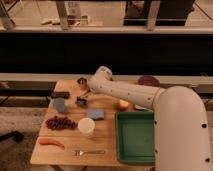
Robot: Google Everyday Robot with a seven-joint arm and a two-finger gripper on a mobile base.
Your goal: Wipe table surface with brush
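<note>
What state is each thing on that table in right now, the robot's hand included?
gripper: shut on the brush, over the table's left half.
brush: gripped, head down at the table surface.
metal cup: upright.
white cup: upright.
green tray: empty.
fork: lying flat by the front edge.

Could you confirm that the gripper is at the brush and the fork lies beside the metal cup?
Not quite: the camera view shows the fork lying near the carrot instead; the gripper is indeed at the brush.
</note>
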